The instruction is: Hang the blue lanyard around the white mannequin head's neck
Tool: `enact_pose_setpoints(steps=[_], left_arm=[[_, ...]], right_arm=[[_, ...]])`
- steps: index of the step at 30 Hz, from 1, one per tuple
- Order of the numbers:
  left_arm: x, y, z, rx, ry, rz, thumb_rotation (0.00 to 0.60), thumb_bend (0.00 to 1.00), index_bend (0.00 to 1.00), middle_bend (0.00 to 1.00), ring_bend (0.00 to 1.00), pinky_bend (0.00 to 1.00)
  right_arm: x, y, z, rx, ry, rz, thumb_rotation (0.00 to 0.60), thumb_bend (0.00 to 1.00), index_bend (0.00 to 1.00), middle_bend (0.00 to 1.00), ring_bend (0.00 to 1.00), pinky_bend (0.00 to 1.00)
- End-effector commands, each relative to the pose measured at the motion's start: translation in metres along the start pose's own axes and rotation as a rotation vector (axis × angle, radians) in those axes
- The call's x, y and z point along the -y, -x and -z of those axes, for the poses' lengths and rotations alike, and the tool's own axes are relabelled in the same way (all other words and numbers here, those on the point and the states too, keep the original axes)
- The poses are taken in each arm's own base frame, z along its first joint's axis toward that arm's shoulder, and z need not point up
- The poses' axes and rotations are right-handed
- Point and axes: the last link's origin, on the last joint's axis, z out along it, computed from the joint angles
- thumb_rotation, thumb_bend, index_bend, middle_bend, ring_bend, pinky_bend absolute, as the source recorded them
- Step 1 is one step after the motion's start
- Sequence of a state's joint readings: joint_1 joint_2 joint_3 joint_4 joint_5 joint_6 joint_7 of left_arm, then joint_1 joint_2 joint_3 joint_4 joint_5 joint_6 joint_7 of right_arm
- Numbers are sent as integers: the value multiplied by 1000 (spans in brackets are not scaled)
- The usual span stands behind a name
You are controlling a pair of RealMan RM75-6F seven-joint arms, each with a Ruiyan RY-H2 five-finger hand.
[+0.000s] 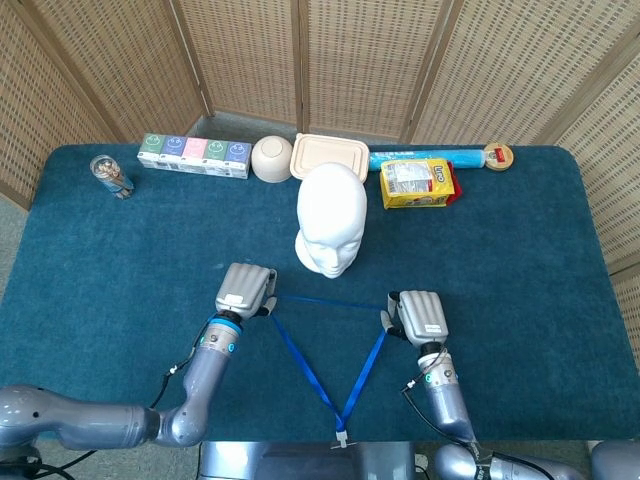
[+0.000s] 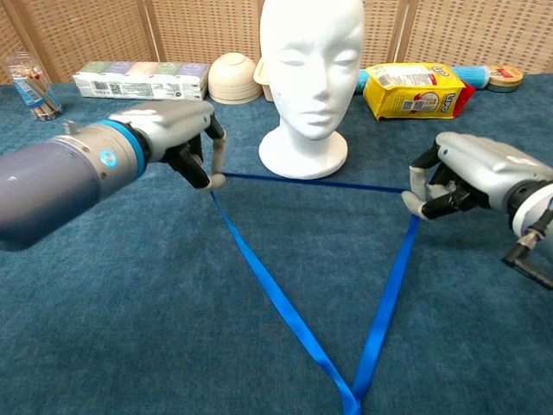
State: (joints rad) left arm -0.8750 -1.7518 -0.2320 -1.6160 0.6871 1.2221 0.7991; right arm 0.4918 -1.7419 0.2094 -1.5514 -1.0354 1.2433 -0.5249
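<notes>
Before the mannequin head (image 2: 311, 78), the left robot hand (image 2: 177, 138) and right robot hand (image 2: 471, 177) are each pinching the lanyard (image 2: 285, 303), stretching its loop wide enough to pass over.

Back edge of the blue-carpeted desk (image 1: 120, 260): a jar (image 1: 110, 176), a row of small cartons (image 1: 194, 155), a beige bowl (image 1: 271, 158). Further right lie a lidded container (image 1: 330, 155), a yellow packet (image 1: 418, 183) and a blue roll (image 1: 425, 157).

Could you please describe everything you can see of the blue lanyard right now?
The blue lanyard is a flat, glossy ribbon loop, pulled into a taut triangle in front of the white mannequin head. The left hand pinches one upper corner and the right hand pinches the other, so the top span runs straight between them just before the head's base. Both sides slant down to meet at a small pale clip at the table's near edge.
</notes>
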Motion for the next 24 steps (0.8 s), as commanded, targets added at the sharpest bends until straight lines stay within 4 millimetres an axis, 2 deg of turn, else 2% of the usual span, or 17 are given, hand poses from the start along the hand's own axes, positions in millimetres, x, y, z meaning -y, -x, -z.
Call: enact_pose_setpoints(steps=[1, 7, 18, 24], left_arm=[[5, -11, 5, -41, 6, 39, 506, 426, 637, 1000, 1000, 993], [9, -33, 11, -105, 29, 86, 506, 425, 640, 1000, 1000, 993], [-2, -73, 18, -186, 86, 150, 505, 424, 644, 1000, 1000, 993], [-8, -105, 21, -236, 108, 201, 507, 424, 644, 1000, 1000, 992]], right_arm=[[3, -15, 1, -47, -14, -7, 475, 518, 653, 913, 1000, 1000], [11, -35, 2, -97, -39, -22, 476, 518, 655, 916, 1000, 1000], [25, -77, -5, -182, -82, -43, 478, 517, 661, 920, 1000, 1000], [34, -106, -10, -231, -113, -49, 475, 518, 662, 920, 1000, 1000]])
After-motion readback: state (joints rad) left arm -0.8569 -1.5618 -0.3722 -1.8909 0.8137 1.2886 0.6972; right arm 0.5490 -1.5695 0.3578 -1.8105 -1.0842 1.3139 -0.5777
